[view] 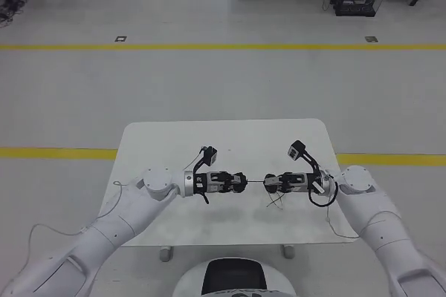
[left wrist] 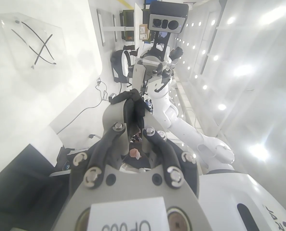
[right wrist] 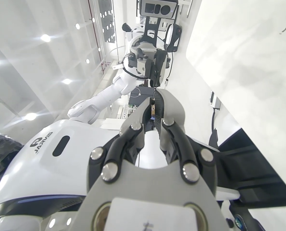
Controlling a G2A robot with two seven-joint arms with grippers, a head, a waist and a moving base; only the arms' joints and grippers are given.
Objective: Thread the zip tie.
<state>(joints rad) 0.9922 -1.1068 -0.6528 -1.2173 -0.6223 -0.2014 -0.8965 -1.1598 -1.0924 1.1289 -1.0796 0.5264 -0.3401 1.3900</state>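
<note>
White table [view: 230, 141], seemingly loose zip ties [left wrist: 40, 50]

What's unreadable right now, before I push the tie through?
Top view: the zip tie between left gripper and right gripper is too small to show tip or head.
Left wrist view: closed fingers hide whatever they pinch.
Right wrist view: fingers cover the tie's held end.

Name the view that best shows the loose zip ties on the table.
Left wrist view: the loose zip ties lie crossed on the table, each strand distinct. The top view renders them as faint dark lines; the right wrist view has one unidentifiable dark mark.
</note>
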